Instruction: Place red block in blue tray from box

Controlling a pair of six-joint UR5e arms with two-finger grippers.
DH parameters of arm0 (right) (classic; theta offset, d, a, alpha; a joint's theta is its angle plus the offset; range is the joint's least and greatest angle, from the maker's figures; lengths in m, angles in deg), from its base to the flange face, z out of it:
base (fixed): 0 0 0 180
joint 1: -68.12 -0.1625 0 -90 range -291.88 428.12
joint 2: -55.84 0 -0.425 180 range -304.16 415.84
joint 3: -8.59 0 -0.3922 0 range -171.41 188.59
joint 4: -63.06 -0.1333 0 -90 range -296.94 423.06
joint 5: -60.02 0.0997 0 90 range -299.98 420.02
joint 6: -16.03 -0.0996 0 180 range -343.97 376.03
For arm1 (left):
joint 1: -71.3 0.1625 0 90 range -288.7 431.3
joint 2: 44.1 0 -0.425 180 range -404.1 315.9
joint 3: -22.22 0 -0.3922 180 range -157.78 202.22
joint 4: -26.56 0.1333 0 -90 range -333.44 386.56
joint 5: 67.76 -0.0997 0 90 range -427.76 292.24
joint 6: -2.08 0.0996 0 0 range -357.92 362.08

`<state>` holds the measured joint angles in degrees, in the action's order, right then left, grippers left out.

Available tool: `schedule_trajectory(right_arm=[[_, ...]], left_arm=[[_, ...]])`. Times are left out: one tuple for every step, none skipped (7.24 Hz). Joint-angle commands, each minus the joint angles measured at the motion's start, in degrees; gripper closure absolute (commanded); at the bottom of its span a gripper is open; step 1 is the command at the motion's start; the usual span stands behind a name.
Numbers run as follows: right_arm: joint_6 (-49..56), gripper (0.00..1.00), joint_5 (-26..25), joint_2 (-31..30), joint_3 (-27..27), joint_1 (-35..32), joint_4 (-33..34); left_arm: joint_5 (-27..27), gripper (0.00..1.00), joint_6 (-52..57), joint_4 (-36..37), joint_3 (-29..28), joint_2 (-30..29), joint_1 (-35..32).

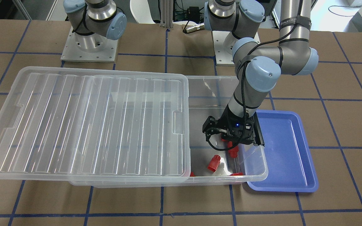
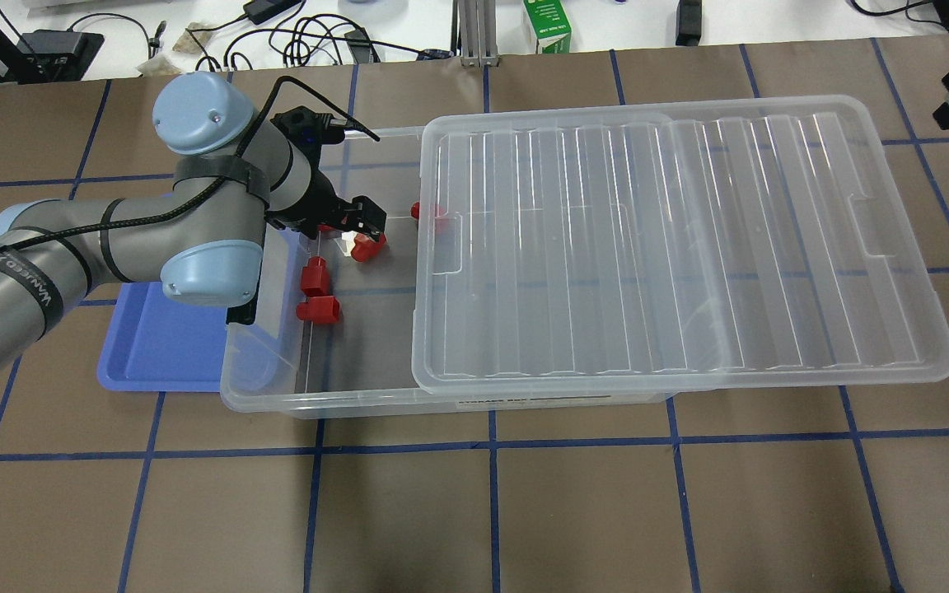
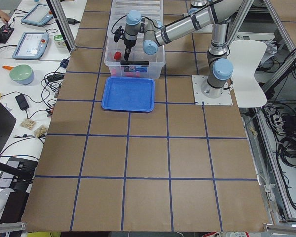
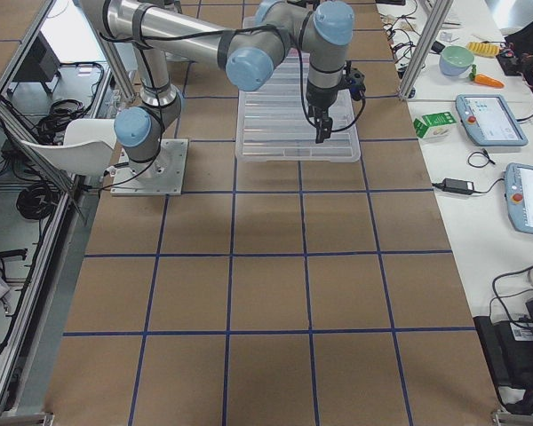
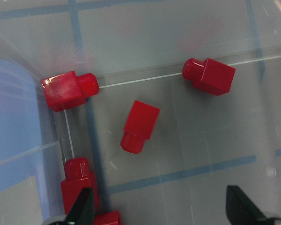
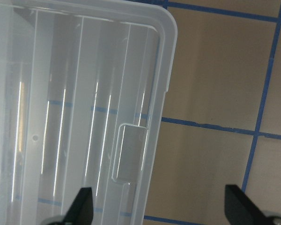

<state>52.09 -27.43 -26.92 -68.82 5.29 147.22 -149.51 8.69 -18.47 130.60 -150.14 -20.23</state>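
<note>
The box (image 2: pixel 318 403) is a clear bin with its ribbed lid (image 2: pixel 672 239) slid aside, leaving one end uncovered. Several red blocks lie there on the floor: one (image 5: pixel 140 125) in the middle of the left wrist view, others by the wall (image 5: pixel 68 89) and farther off (image 5: pixel 210 76). My left gripper (image 5: pixel 160 206) hangs open and empty just above them, inside the bin (image 2: pixel 359 235). The blue tray (image 1: pixel 287 150) sits beside the bin's open end, with nothing in it. My right gripper (image 6: pixel 159 206) is open and empty above the lid's far corner (image 6: pixel 150 93).
A black latch bar (image 1: pixel 259 131) sits on the bin's short wall between the blocks and the tray. The lid overhangs the bin's sides (image 1: pixel 83 122). Brown table with blue grid tape (image 2: pixel 491 511) surrounds it. The arm bases (image 1: pixel 90 47) stand behind the bin.
</note>
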Motion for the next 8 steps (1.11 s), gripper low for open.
schedule_trajectory(right_arm=[[-3.1,0.00,-0.2,-3.4,2.0,0.0,-4.8],[-6.1,0.00,0.9,-3.7,2.2,-0.4,-4.9],[-12.0,0.00,0.4,-3.7,2.3,-4.0,-4.8],[-18.8,0.00,-0.1,-3.7,2.3,-10.0,-4.3],[-26.8,0.00,0.1,-3.6,2.3,-15.2,-4.0],[-32.6,0.00,0.1,-3.3,2.2,-20.4,-4.1],[-34.8,0.00,0.1,-2.5,2.2,-24.7,-3.7],[-34.9,0.00,0.0,-0.7,2.3,-26.5,-0.5]], left_arm=[[-0.1,0.00,0.0,1.2,0.8,-2.1,-0.2],[0.0,0.00,-0.1,4.5,2.1,-2.7,-0.3],[0.2,0.00,-0.3,8.9,3.1,-4.3,-0.2],[0.1,0.00,0.2,10.1,3.2,-5.7,-0.2],[0.1,0.00,0.2,12.0,3.2,-6.5,-0.3],[0.1,0.00,0.2,12.8,3.2,-6.6,-0.2],[0.2,0.00,0.9,13.5,3.2,-7.5,-0.2],[0.2,0.00,1.9,16.7,3.2,-8.9,-0.2]])
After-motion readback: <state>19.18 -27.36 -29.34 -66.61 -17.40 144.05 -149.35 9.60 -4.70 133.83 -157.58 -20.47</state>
